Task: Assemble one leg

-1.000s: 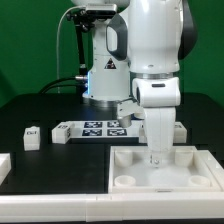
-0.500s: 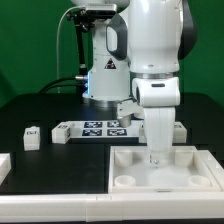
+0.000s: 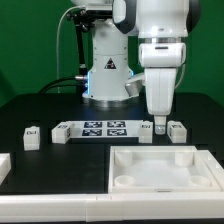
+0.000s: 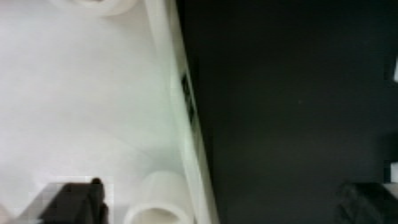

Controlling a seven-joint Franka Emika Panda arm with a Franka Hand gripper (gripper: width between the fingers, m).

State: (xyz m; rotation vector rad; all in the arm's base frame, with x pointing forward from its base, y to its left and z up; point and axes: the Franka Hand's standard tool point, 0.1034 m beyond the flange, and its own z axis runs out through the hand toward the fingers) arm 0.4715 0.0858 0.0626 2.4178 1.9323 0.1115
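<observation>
A small white leg (image 3: 32,136) with a marker tag stands on the black table at the exterior view's left. Two more legs (image 3: 145,131) (image 3: 178,130) stand behind the large white panel (image 3: 160,172). My gripper (image 3: 160,124) hangs in front of these two, above the panel's far edge, touching neither. In the wrist view the gripper (image 4: 217,205) is open and empty, with dark fingers (image 4: 71,200) far apart. One finger is over the panel (image 4: 80,110), the other over the black table. A round corner socket (image 4: 160,208) lies between them.
The marker board (image 3: 95,129) lies on the table behind the panel, at the exterior view's middle. Another white part (image 3: 3,166) shows at the left edge. The robot base (image 3: 105,70) stands at the back.
The gripper has lifted out of the panel's far right area and now hangs over its far edge. The arm stands higher now. The legs and the panel have not moved.
</observation>
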